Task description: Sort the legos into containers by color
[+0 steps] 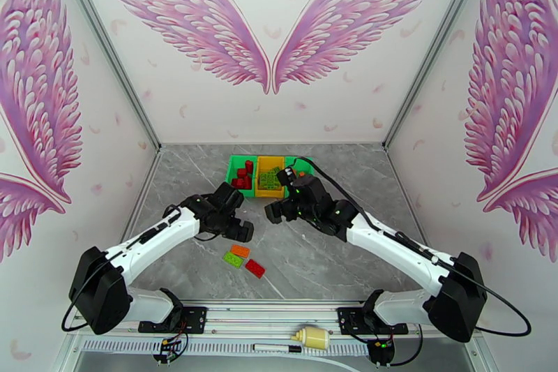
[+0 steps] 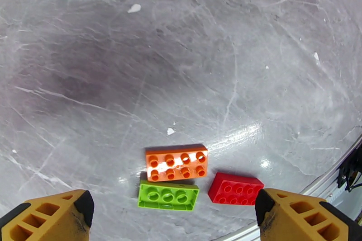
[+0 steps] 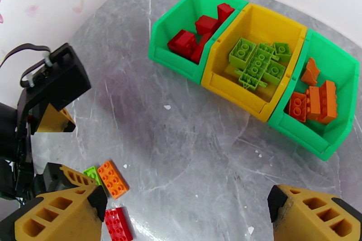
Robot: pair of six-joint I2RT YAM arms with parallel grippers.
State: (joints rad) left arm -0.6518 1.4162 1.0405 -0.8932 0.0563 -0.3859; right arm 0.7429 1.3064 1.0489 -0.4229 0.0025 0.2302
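The left arm [image 1: 157,237] is stretched toward the middle of the grey marble-patterned table [image 1: 321,262]. Its jaws are spread wide and nothing is held between them; in the left wrist view the yellow, black-tipped fingers [image 2: 54,215] are seen at the two lower corners, above the bare table.

Three loose legos are found just below those jaws, near the front edge of the table. A lime green brick [image 2: 168,196] is laid hollow underside up, with an orange brick [image 2: 177,162] right against its far side. A red brick [image 2: 235,188] is set just beside them to the right, a narrow gap being left.

At the back of the table the three containers are lined up side by side, walls touching. The left green bin [image 3: 156,40] is loaded with red bricks [image 3: 199,34]. The yellow bin [image 3: 235,90] in the middle is loaded with lime green bricks [image 3: 258,63]. The right green bin [image 3: 307,135] is loaded with orange bricks [image 3: 314,99].

The right arm [image 1: 394,248] is reached in front of the bins, part of the right green bin being covered by it in the top view. Its jaws are spread wide too, and nothing is gripped.
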